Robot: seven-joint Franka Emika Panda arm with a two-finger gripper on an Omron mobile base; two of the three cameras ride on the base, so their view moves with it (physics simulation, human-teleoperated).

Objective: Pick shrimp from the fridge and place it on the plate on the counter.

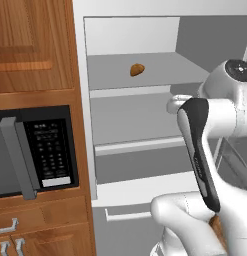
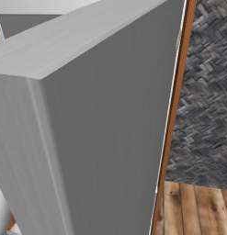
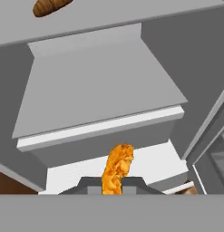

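Gripper (image 3: 112,186) fingers clamped on tiny bright-orange curved shrimp (image 3: 117,168), held clear of white-framed fridge's (image 1: 81,100) grey shelves.

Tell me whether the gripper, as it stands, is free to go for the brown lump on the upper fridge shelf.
Probably not: the gripper is shut on the shrimp. The brown lump itself lies unobstructed on its shelf.

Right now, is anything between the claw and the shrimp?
No. The claw is shut on the shrimp, which sticks up between its fingertips, in front of the fridge shelves. The brown lump sits apart on a higher shelf.
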